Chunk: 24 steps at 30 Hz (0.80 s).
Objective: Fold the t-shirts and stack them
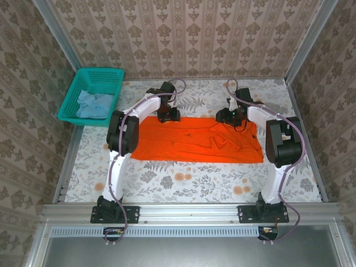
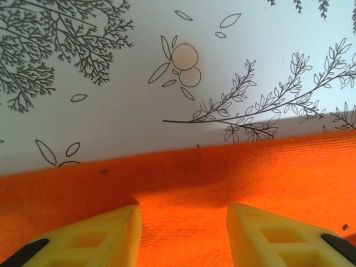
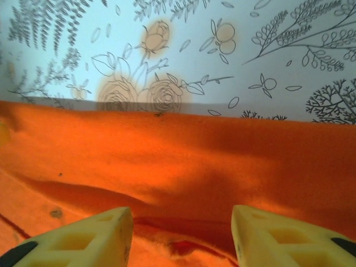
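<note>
T-shirts: the orange t-shirt (image 1: 197, 146) is lying spread flat across the middle of the table (image 1: 183, 181); the pale blue t-shirt (image 1: 94, 104) is sitting in the teal basket (image 1: 69, 97) at the far left. I am holding the left gripper (image 1: 168, 115) and the right gripper (image 1: 229, 115) over the orange garment's far edge, fingers moderately apart, nothing pinched. For a clean fold, I am planning to seat both grippers astride that edge at matching depth, pinching every layer, then lifting evenly and drawing toward me.
</note>
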Motion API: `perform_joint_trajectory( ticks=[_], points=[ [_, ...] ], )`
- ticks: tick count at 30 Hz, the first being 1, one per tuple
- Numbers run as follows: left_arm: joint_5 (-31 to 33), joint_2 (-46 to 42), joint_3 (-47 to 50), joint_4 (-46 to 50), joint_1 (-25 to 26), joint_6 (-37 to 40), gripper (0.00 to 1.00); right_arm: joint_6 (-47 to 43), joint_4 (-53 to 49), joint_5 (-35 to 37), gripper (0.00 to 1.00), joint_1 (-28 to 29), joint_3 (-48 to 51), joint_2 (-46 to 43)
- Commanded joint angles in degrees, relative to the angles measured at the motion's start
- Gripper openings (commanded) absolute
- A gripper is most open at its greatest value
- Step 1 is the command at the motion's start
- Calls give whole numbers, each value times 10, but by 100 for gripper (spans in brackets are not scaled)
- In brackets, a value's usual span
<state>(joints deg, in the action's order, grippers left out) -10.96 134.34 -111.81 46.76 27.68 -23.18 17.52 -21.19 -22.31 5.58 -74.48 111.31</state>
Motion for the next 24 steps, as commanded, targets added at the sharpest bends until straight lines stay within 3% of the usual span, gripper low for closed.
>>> perform_joint_trajectory(
  ticks=[1,12,24],
  points=[
    [0,17,-3,27,-4,2,45,-18,-16,13,46,9,-20,18],
    [9,22,-5,32,-7,12,45,0,-39,17,17,18,-7,-10],
    [23,25,-9,30,-10,25,45,117,-30,85,14,81,92,-113]
  ],
)
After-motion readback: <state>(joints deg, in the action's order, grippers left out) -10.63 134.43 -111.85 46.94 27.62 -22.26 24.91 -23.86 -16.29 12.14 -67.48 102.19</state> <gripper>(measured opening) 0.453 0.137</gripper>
